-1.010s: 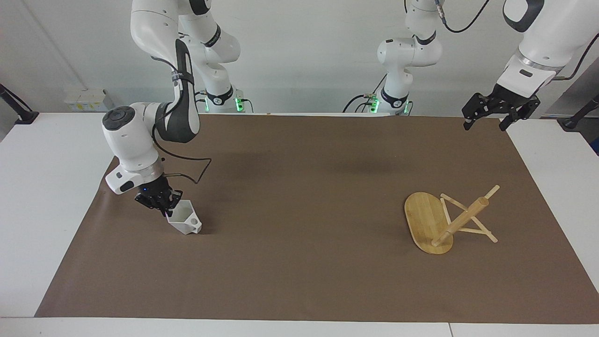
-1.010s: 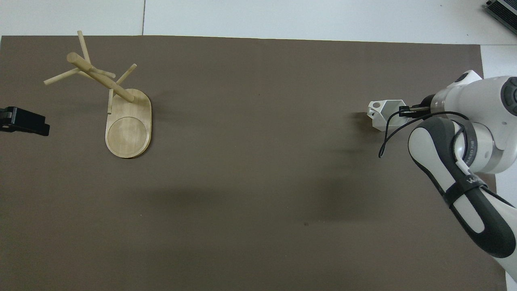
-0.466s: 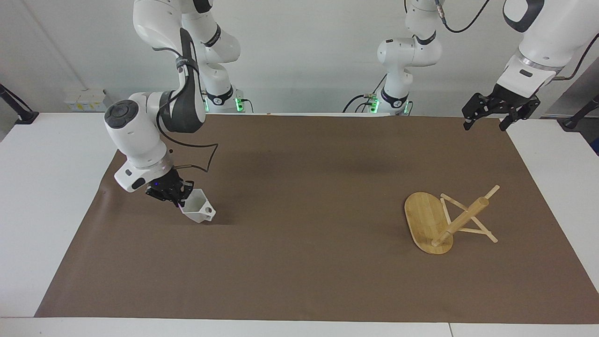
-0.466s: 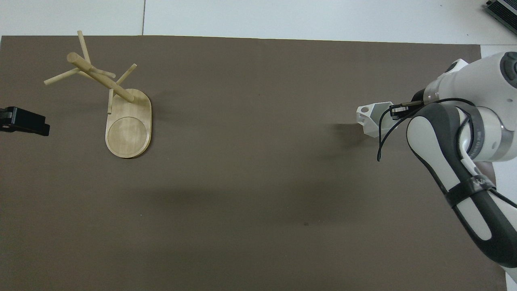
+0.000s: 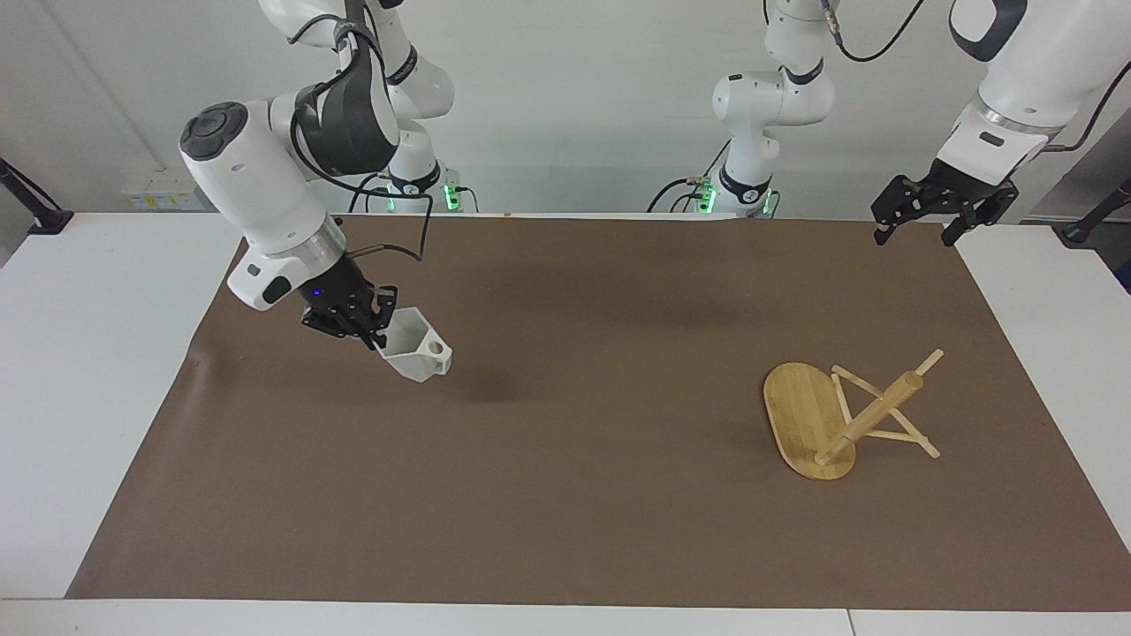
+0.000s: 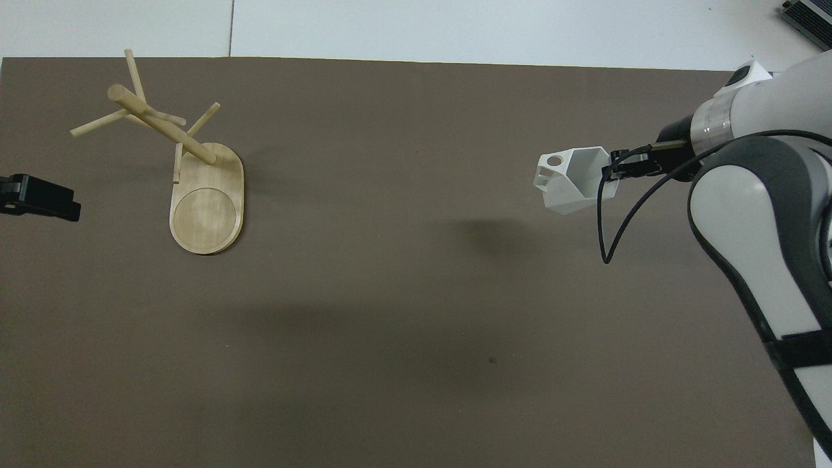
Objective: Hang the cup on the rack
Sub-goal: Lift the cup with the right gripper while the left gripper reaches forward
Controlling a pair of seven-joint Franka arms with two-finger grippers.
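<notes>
Brown mat [image 5: 565,495], cup [image 5: 413,347] rim gripper-hidden

White wall [image 5: 574,106], white table [image 5: 88,353], brown mat [image 5: 565,495]

The right gripper [image 5: 375,334] holds the white cup [image 5: 413,349] by its rim, clear of the brown mat [image 5: 565,495] on the worktop [image 5: 88,353], the cup tilted with its handle pointing away from the gripper. The bamboo rack [image 5: 835,420] stands toward the left arm's end. The left gripper [image 5: 923,223] hangs with fingers spread over the mat's left side.
</notes>
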